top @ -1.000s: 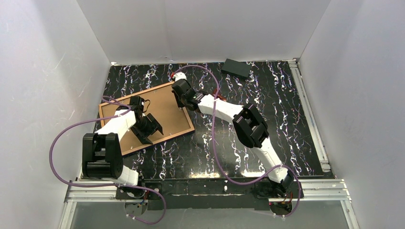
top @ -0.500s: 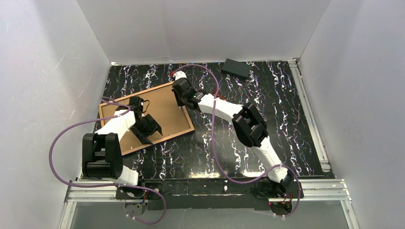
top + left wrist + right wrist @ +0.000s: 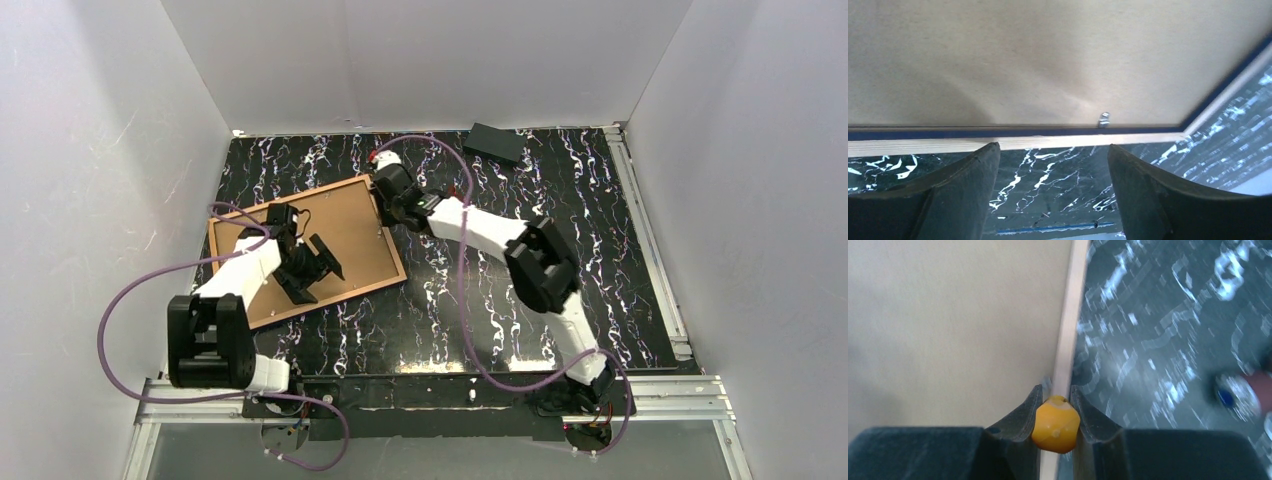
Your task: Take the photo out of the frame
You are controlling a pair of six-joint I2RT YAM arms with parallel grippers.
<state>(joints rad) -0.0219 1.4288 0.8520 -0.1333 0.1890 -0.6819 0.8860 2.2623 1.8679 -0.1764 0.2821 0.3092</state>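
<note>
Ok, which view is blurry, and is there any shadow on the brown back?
Right wrist view: the table is smeared into streaks, while the frame edge looks fairly crisp. Left wrist view: the table pattern is fairly sharp, and a soft shadow darkens the left part of the photo back. Top view: sharp except for the blurred right arm, with bright glare on the table's front edge.
</note>
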